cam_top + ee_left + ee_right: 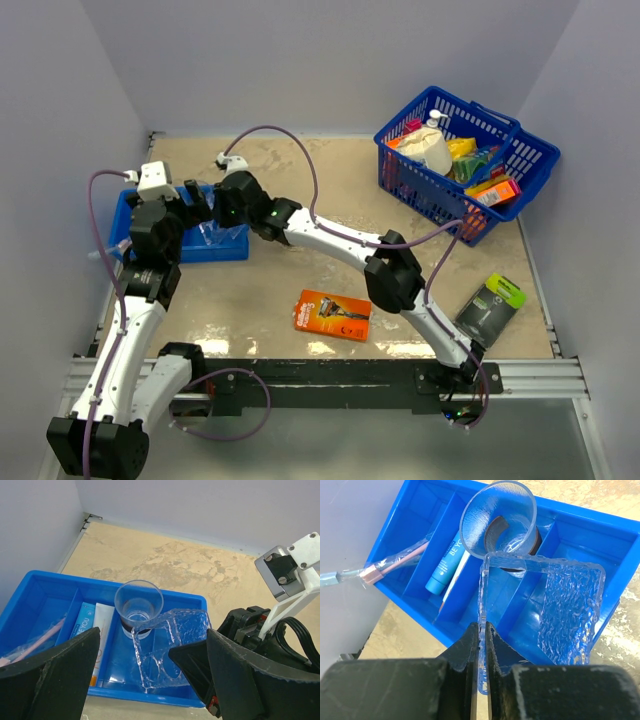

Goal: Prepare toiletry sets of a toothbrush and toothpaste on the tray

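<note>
The clear plastic tray stands on edge, tilted, over the blue compartment bin. My right gripper is shut on the tray's rim. The tray also shows in the left wrist view, leaning against a clear cup in the bin. Blue and white toothpaste tubes lie in the middle compartment, and a wrapped pink toothbrush lies in the left one. My left gripper is open and empty, well above the bin. From above, both grippers crowd over the bin.
A blue wire basket full of packaged goods stands at the back right. An orange razor pack lies near the front centre, and a black and green pack at the front right. Walls close the left, the back and the right.
</note>
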Controlling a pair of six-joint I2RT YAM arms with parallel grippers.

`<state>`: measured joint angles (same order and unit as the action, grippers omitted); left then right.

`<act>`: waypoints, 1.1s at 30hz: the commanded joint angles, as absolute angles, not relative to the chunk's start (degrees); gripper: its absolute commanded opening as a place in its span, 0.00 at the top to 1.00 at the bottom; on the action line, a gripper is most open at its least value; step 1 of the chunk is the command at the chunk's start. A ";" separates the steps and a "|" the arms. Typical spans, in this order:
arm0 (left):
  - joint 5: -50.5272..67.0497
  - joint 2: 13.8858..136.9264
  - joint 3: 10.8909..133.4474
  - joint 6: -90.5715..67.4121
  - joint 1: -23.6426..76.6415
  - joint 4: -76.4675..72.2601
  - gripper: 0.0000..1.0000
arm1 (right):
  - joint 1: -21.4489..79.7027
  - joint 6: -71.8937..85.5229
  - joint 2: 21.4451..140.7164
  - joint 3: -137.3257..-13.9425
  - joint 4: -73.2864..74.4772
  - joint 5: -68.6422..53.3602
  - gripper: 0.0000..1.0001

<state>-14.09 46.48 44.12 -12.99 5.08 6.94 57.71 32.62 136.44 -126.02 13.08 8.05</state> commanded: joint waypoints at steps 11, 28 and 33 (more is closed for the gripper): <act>-13.18 45.53 43.77 -13.97 6.06 4.31 0.09 | 57.48 34.19 125.61 -116.56 6.24 11.07 1.00; -14.94 43.42 43.51 -14.76 6.06 4.04 0.10 | 57.39 34.98 117.61 -107.32 -1.13 9.67 1.00; -18.10 40.88 42.81 -15.12 6.06 3.60 0.10 | 57.22 34.45 114.79 -104.86 -2.55 10.55 1.00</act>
<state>-14.81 43.38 43.77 -13.98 5.78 6.87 57.69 34.57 121.30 -105.58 2.83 8.58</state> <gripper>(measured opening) 0.907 0.083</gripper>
